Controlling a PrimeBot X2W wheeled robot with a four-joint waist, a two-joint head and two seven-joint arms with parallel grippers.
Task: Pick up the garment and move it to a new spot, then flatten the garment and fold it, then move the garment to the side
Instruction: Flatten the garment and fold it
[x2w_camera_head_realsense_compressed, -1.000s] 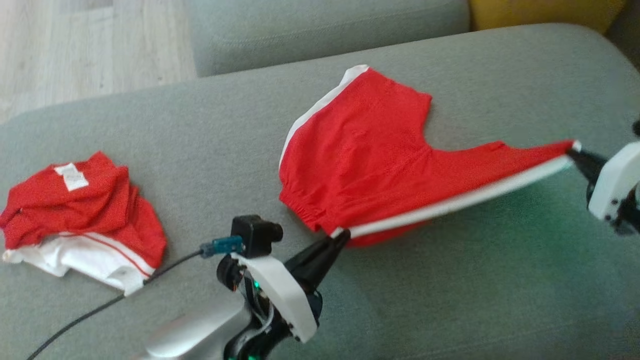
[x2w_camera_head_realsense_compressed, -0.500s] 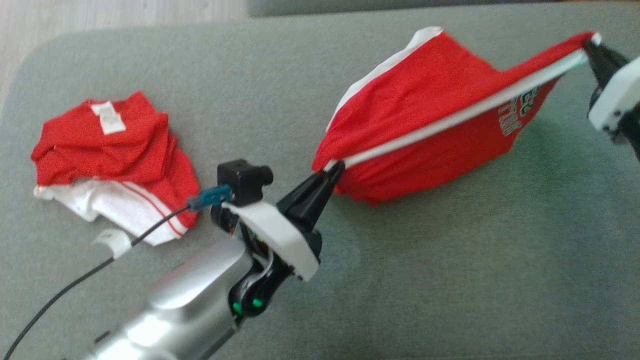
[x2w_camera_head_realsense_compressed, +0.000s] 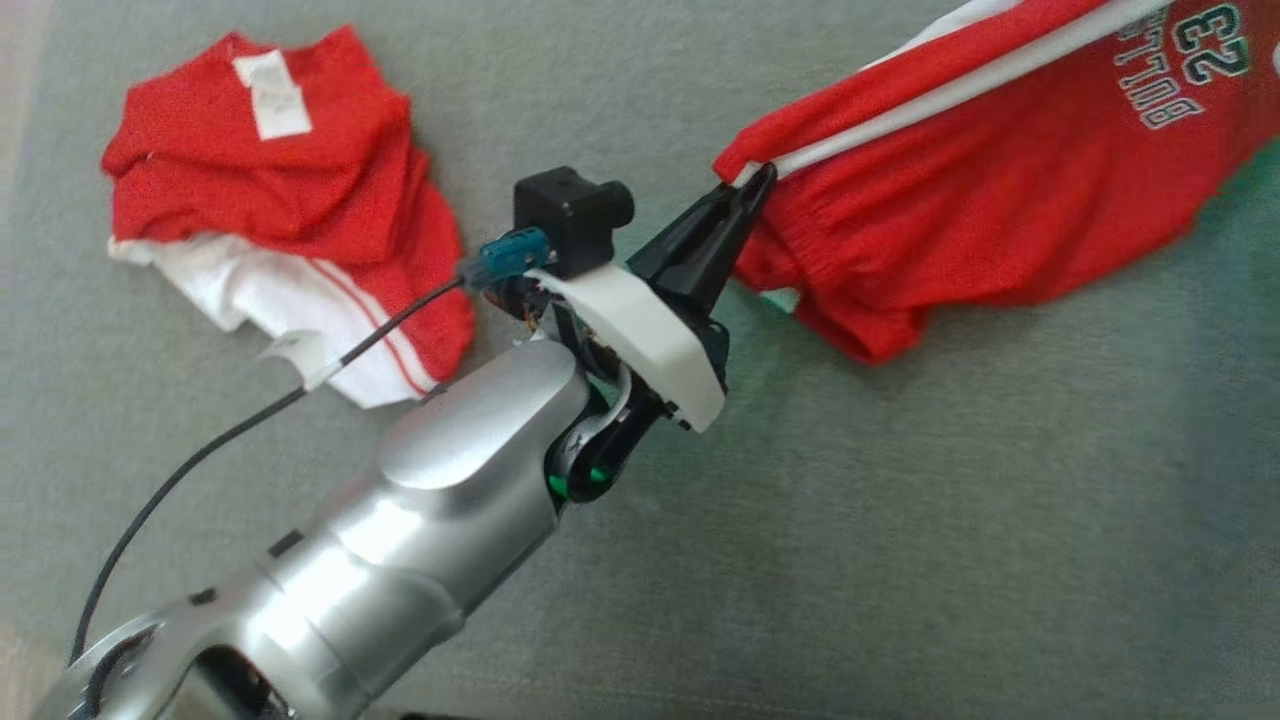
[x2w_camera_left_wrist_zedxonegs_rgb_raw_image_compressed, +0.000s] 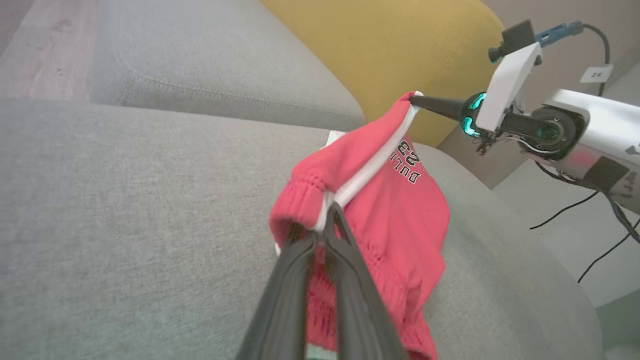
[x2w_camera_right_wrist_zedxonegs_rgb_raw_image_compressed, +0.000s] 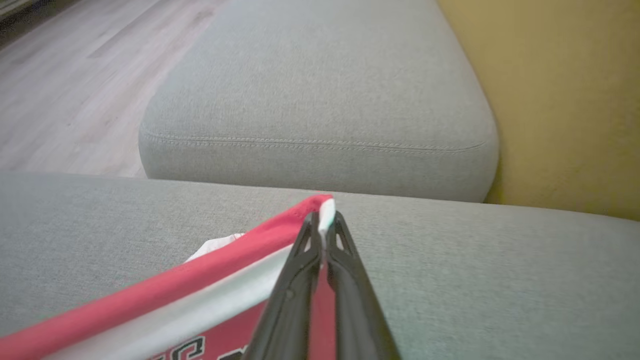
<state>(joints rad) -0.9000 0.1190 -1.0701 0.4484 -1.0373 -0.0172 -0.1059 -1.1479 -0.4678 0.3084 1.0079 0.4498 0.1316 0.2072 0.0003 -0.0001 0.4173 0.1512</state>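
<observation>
My left gripper (x2w_camera_head_realsense_compressed: 758, 182) has its two dark fingers pressed together on the elastic waistband of a pair of red shorts (x2w_camera_head_realsense_compressed: 1010, 190), pinching it where a white side stripe meets the band. My right gripper (x2w_camera_right_wrist_zedxonegs_rgb_raw_image_compressed: 324, 219) is closed in the same way, nipping the other end of that stripe at the hem corner. The shorts hang stretched between my two sets of fingertips, the stripe pulled into a straight line from one pinch to the other. The loose red cloth sags beneath it over a grey sofa cushion (x2w_camera_head_realsense_compressed: 900, 560); I cannot tell whether the lowest fold touches the fabric. The lettering "BULLS 23" sits on the leg nearer my right fingertips. Off to the outer side of my left fingers, well apart from the shorts, a crumpled heap of red and white clothing (x2w_camera_head_realsense_compressed: 290, 190) lies on the same cushion, a white label facing up. Beyond my right fingertips lies a second grey cushion (x2w_camera_right_wrist_zedxonegs_rgb_raw_image_compressed: 320, 100), with a yellow cushion (x2w_camera_right_wrist_zedxonegs_rgb_raw_image_compressed: 565, 100) beside it and a pale wood floor (x2w_camera_right_wrist_zedxonegs_rgb_raw_image_compressed: 65, 75) on the other side.
</observation>
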